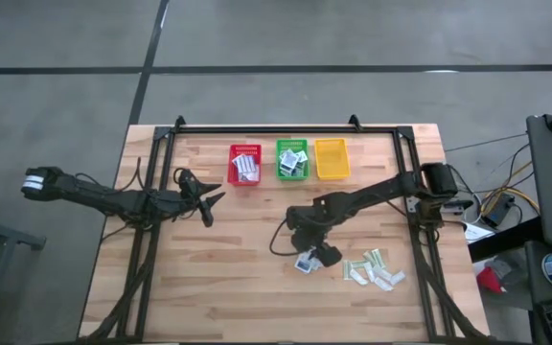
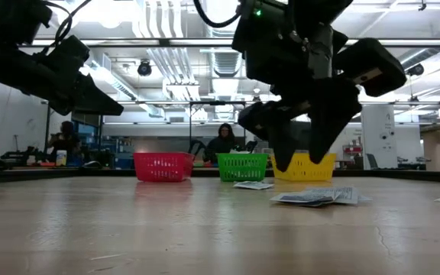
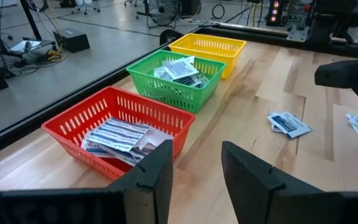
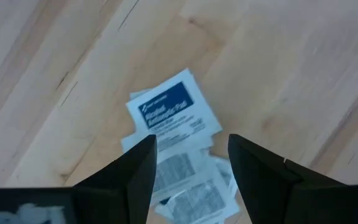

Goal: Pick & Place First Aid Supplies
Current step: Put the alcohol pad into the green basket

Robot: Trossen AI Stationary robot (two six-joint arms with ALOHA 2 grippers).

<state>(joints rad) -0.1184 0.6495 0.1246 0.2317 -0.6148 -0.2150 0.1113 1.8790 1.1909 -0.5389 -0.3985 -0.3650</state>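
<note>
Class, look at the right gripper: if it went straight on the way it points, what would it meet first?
Probably the small pile of square white-blue packets directly ahead of the open right gripper.

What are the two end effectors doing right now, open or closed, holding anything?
Left end effector: open, empty, near the red basket.
Right end effector: open, empty, above the square packets.

3 baskets, red point(image 1: 244, 164), green point(image 1: 291, 159) and yellow point(image 1: 331, 158), stand side by side on the wooden table point(image 1: 238, 268).
</note>
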